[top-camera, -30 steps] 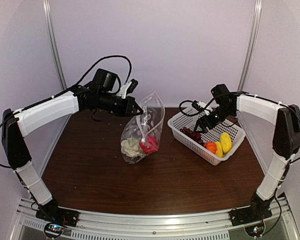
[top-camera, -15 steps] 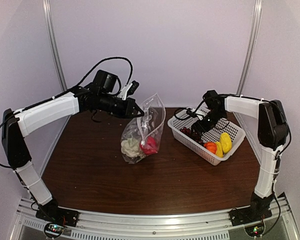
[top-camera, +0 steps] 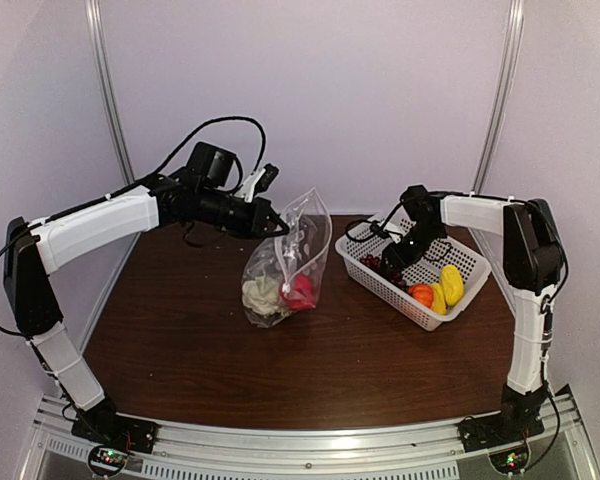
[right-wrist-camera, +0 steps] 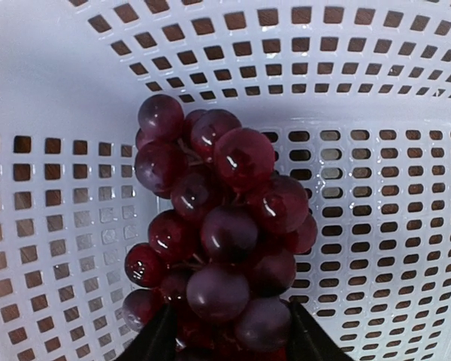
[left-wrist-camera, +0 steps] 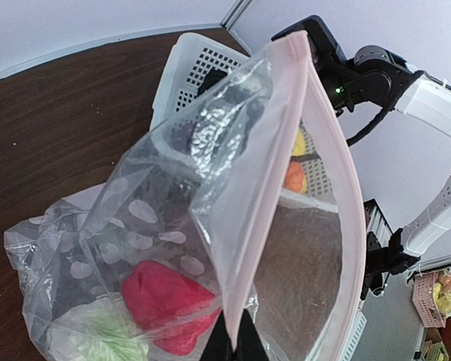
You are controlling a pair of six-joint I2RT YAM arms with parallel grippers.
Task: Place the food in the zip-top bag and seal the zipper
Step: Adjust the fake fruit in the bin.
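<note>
My left gripper [top-camera: 277, 226] is shut on the mouth edge of the zip-top bag [top-camera: 285, 260] and holds it up, its bottom on the table. In the left wrist view the gripper [left-wrist-camera: 234, 342] pinches the pinkish zipper [left-wrist-camera: 267, 173], and the mouth gapes open. The white cauliflower [top-camera: 262, 293] and red pepper [top-camera: 300, 292] lie inside the bag. My right gripper [top-camera: 393, 262] is down in the white basket [top-camera: 380, 290]. In the right wrist view the gripper [right-wrist-camera: 227, 335] is open with a finger on each side of the dark red grape bunch [right-wrist-camera: 218, 233].
An orange piece [top-camera: 420, 294] and two yellow pieces [top-camera: 451, 284] lie in the basket's near corner. The basket stands at the right of the brown table [top-camera: 280, 370], a short gap from the bag. White walls and metal posts close in the back.
My right gripper has moved left and down inside the basket onto the grape bunch. The left gripper and the bag have stayed almost still.
</note>
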